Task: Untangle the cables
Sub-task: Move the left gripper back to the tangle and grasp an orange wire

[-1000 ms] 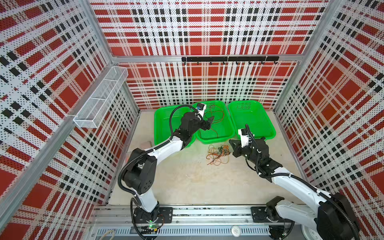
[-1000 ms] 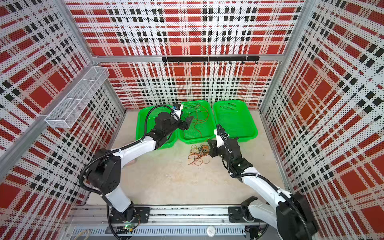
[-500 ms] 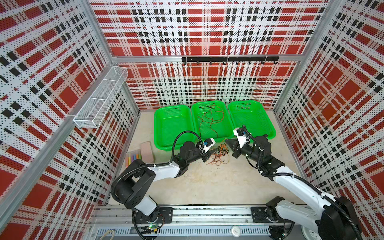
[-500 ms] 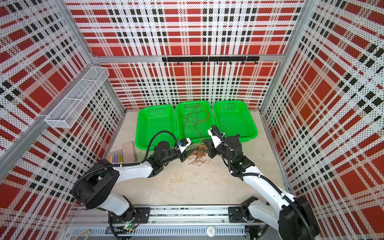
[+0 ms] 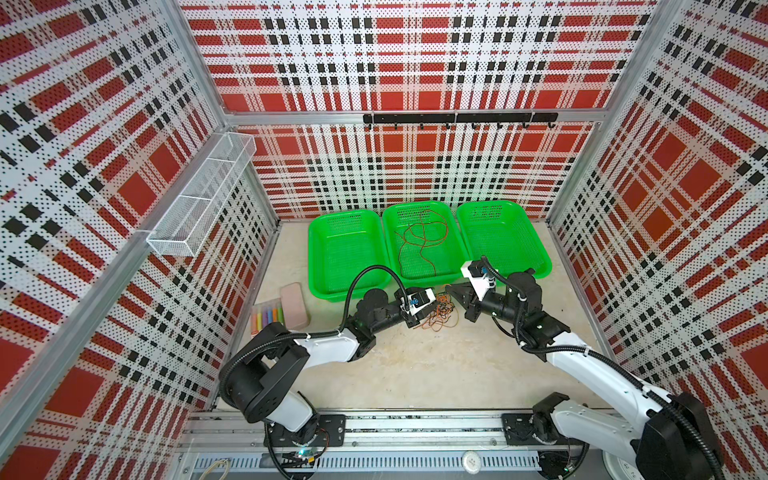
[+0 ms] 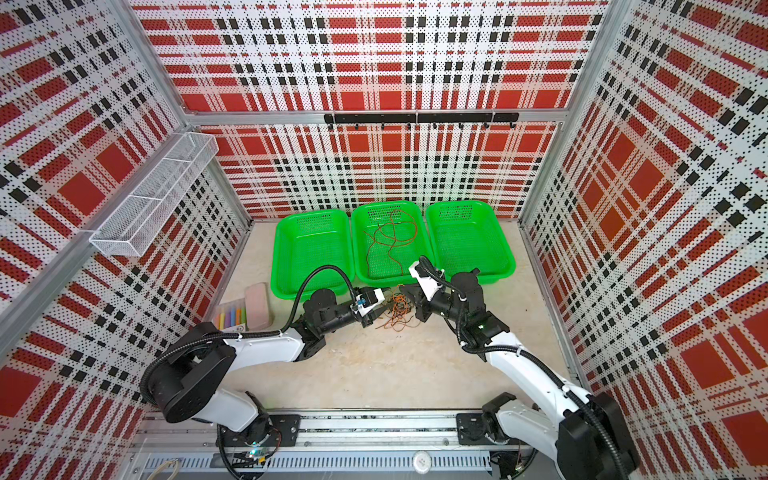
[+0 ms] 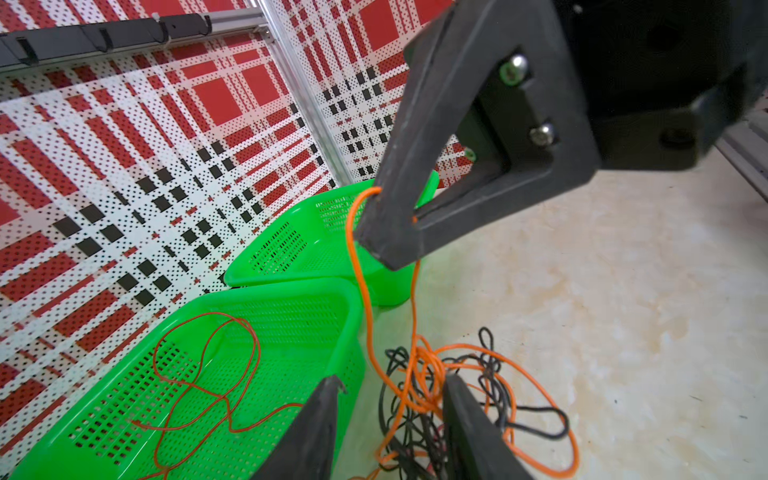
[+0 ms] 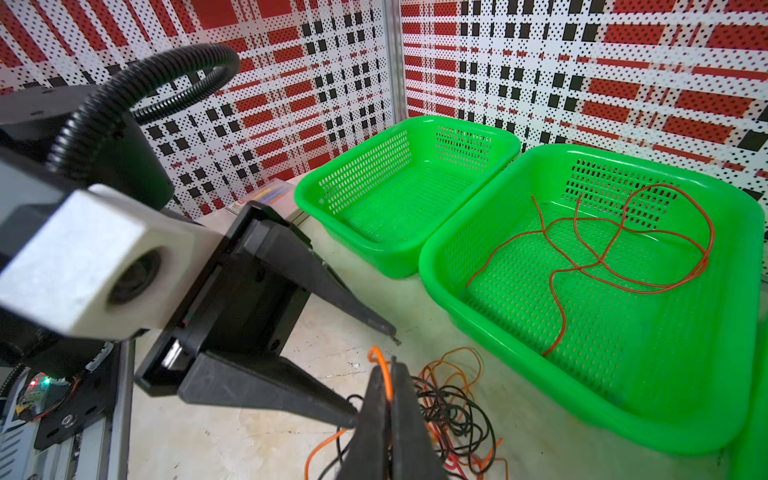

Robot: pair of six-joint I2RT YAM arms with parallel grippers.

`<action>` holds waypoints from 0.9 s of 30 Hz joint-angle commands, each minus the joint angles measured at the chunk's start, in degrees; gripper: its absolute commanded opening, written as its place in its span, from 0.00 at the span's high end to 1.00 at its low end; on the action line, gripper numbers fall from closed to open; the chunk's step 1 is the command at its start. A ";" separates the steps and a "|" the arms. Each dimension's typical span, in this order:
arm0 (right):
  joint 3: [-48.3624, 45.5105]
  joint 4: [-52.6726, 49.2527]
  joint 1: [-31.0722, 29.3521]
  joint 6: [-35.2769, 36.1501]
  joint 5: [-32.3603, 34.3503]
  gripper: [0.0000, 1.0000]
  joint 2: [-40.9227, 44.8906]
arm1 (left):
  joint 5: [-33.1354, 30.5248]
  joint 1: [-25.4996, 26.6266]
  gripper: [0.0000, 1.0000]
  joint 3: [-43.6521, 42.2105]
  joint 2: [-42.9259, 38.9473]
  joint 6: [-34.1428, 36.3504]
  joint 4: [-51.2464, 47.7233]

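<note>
Orange and black cables (image 5: 441, 312) lie tangled on the beige surface (image 5: 415, 365), just in front of the middle green basket (image 5: 428, 278).

Both arms reach low from the front edge of the surface and meet over the cables. The right tool (image 7: 386, 245) is nearly level, jaws closed on the orange cable (image 7: 359, 266), which hangs from its tip to the heap. The left tool (image 7: 390, 380) has its jaws apart, with strands between them and none pinched. A red cable (image 5: 422, 245) lies loose in the middle green basket, close behind both tools. A pink block (image 5: 293, 303) and a box of coloured sticks (image 5: 266, 318) sit near the left edge, side by side. In both top views the left tool covers part of the heap, and both wrist views cut it off. Single black strands cannot be traced.
</note>
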State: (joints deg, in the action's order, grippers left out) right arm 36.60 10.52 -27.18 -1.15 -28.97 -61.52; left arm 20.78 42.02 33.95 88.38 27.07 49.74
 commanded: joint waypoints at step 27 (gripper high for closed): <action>-0.83 -2.21 0.76 8.70 2.83 1.00 3.69 | 2.08 2.43 0.63 4.16 2.71 7.85 -9.05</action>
State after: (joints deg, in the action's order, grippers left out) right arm 35.94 8.82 -26.70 5.37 -24.88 -58.02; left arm 23.18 43.62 36.21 90.39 33.12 41.91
